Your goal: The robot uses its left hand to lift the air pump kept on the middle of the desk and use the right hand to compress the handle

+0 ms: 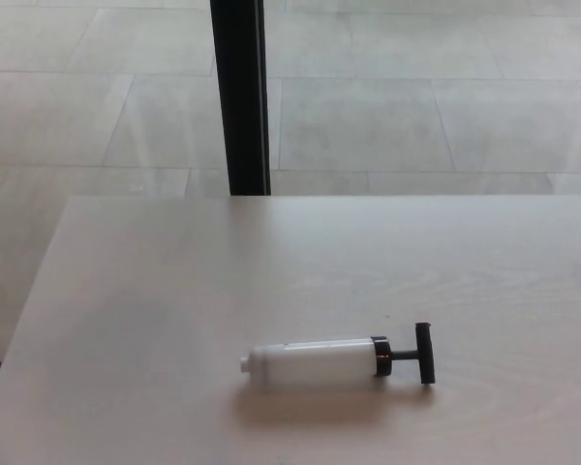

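The pump [339,361] lay on its side on the desk [155,291], a little toward the near edge, white barrel pointing left, black T-handle [423,354] at the right. Neither hand was in sight, so I couldn't tell their state. A dark post [240,97] stood behind the desk, its top cut off.

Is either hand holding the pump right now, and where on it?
Nothing is held. Neither hand is in view, and the air pump lies on its side on the desk, its black T-handle pointing right, with nothing touching it.
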{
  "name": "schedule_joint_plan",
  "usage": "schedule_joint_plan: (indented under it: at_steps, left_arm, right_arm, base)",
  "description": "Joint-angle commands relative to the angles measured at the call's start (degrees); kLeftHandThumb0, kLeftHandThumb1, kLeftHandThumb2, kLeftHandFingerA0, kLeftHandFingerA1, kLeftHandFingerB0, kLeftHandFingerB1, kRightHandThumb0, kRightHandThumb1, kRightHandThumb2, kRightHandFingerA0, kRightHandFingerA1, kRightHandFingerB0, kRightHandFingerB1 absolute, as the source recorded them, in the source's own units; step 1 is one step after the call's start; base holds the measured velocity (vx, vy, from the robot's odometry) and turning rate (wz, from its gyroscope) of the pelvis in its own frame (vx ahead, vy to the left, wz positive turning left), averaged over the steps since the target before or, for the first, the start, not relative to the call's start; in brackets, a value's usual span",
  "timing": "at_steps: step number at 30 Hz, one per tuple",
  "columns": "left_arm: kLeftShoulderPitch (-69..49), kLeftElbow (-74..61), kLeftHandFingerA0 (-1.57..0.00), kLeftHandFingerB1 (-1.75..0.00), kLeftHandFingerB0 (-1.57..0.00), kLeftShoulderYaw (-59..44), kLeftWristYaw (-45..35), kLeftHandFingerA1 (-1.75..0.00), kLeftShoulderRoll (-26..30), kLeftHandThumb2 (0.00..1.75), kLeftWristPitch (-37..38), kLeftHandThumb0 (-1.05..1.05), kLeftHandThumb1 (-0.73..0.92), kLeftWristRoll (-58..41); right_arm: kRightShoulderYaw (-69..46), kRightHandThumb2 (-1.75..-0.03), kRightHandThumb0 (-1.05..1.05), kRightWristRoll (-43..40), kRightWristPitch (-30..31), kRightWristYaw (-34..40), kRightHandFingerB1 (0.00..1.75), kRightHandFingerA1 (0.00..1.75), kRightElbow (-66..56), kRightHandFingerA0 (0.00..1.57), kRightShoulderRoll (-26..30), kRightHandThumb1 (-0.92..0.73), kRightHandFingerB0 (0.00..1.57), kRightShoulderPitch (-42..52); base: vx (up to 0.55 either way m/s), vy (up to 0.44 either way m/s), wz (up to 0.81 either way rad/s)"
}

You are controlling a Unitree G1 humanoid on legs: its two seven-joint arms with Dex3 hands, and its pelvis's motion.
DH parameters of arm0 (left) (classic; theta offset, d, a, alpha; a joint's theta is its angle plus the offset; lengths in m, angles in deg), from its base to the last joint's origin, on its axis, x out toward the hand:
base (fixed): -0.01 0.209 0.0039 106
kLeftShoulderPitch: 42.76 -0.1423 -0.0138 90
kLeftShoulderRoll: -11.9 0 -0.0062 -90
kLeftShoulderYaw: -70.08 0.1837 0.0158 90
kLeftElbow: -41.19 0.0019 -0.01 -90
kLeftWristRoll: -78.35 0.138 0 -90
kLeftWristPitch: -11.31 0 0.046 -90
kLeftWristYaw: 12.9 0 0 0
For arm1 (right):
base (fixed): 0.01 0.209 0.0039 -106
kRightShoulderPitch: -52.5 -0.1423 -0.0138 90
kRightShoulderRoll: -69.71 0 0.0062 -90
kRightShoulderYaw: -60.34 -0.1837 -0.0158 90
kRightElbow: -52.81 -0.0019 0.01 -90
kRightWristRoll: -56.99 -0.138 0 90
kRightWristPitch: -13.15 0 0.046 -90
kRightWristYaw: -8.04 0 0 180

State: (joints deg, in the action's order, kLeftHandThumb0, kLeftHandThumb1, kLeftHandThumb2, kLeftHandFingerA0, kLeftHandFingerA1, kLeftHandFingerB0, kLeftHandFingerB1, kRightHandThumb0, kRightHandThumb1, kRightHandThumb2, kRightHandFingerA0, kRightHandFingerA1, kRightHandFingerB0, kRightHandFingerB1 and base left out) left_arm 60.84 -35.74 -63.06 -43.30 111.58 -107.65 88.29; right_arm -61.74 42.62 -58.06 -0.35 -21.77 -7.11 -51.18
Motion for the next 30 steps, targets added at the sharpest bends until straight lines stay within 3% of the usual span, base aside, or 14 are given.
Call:
schedule_joint_plan:
  at_steps: [1,3,6,8,9,11,13,14,15,16,17,23,29,30]
  left_arm:
    - [-18.2,26.5,-0.32,-0.40,-0.27,-37.2,5.5,-0.53,4.8,0.62,12.5,-0.63,0.79,-25.7]
    - [-19.1,29.4,-0.33,-0.48,-0.16,-37.2,6.3,-0.62,4.8,1.00,14.3,-0.65,0.61,-25.8]
    - [-22.2,39.1,-0.37,-0.43,-0.34,-38.8,7.1,-0.60,3.6,0.62,19.1,-0.62,0.73,-28.1]
    - [-23.4,44.1,-0.41,-0.53,-0.24,-37.0,8.4,-0.68,3.7,0.97,20.9,-0.49,0.51,-26.6]
    - [-24.2,45.9,-0.39,-0.44,-0.39,-35.6,8.8,-0.62,3.4,0.61,22.1,-0.61,0.70,-25.2]
    - [-24.9,47.1,-0.38,-0.51,-0.24,-34.0,9.0,-0.65,3.2,0.96,22.9,-0.60,0.53,-23.6]
    - [-25.5,48.0,-0.42,-0.45,-0.40,-32.7,10.6,-0.68,2.4,0.60,22.5,-0.63,0.67,-22.3]
    - [-27.5,47.9,-0.39,-0.52,-0.26,-29.6,10.5,-0.64,1.0,0.96,21.6,-0.60,0.53,-19.3]
    - [-29.4,48.3,-0.33,-0.41,-0.37,-26.5,9.3,-0.50,0.9,0.62,20.9,-0.63,0.73,-16.7]
    - [-30.5,48.5,-0.30,-0.44,-0.35,-25.3,8.6,-0.53,1.1,0.61,20.7,-0.64,0.71,-15.9]
    - [-31.3,48.3,-0.35,-0.52,-0.23,-25.3,8.2,-0.66,1.2,0.97,20.8,-0.66,0.57,-16.1]
    - [-31.6,55.6,-0.41,-0.41,-0.40,-25.7,13.4,-0.49,3.9,0.61,24.7,-0.70,0.70,-17.7]
    - [-31.6,58.6,-0.39,-0.41,-0.33,-24.5,13.3,-0.53,4.9,0.66,25.0,-0.69,0.69,-19.3]
    - [-31.2,58.8,-0.39,-0.50,-0.26,-25.2,13.8,-0.62,4.8,0.99,24.6,-0.66,0.59,-20.4]
  right_arm:
    - [-25.4,-0.67,-0.91,-4.3,-14.5,3.3,0.82,1.14,22.0,0.19,14.5,-0.89,0.14,15.4]
    - [-26.2,-0.67,-0.91,-4.9,-15.3,3.5,0.82,1.14,23.3,0.17,14.0,-0.90,0.09,16.1]
    - [-29.0,-0.68,-0.91,-6.7,-18.7,7.6,0.79,1.23,27.5,0.29,12.7,-0.88,0.23,15.7]
    - [-30.6,-1.18,-0.88,-8.1,-20.4,8.6,0.72,1.03,29.0,0.50,10.9,-0.71,0.21,16.0]
    - [-31.6,-0.68,-0.91,-9.2,-20.8,8.4,0.85,1.29,30.2,0.27,10.2,-0.84,0.19,16.0]
    - [-32.4,-0.67,-0.94,-9.7,-21.3,8.2,0.93,1.32,31.0,0.25,9.6,-0.86,0.22,16.2]
    - [-33.1,-0.65,-0.96,-9.8,-22.1,8.7,0.93,1.35,31.8,0.28,8.4,-0.85,0.17,16.8]
    - [-33.5,-0.69,-0.93,-10.1,-23.8,10.2,0.92,1.44,33.2,0.40,6.6,-0.82,0.20,17.0]
    - [-34.5,-1.15,-0.93,-11.2,-24.4,10.4,0.81,1.14,33.1,0.55,4.1,-0.68,0.26,17.2]
    - [-35.4,-0.66,-0.86,-12.0,-25.1,10.3,1.00,1.42,33.8,0.29,2.8,-0.84,0.16,17.5]
    - [-36.3,-0.65,-0.85,-12.6,-25.8,10.4,0.94,1.32,35.6,0.27,2.0,-0.84,0.14,17.9]
    - [-39.2,-0.64,-0.91,-15.7,-25.0,7.8,0.93,1.34,41.4,0.27,-2.0,-0.88,0.04,18.3]
    - [-34.8,-0.64,-0.91,-12.1,-21.7,3.5,0.88,1.16,41.9,0.22,-4.5,-0.92,0.15,19.5]
    - [-34.1,-0.63,-0.90,-11.7,-21.8,3.6,0.89,1.24,41.9,0.27,-4.8,-0.90,0.20,19.6]
  base:
    - [0.00,0.000,0.00]
    - [0.00,0.000,0.00]
    - [0.00,0.000,0.00]
    - [0.00,0.000,0.00]
    - [0.00,0.000,0.00]
    - [0.00,0.000,0.00]
    - [0.00,0.000,0.00]
    - [0.00,0.000,0.00]
    - [0.00,0.000,0.00]
    - [0.00,0.000,0.00]
    - [0.00,0.000,0.00]
    - [0.00,0.000,0.00]
    - [0.00,0.000,0.00]
    - [0.00,0.000,0.00]
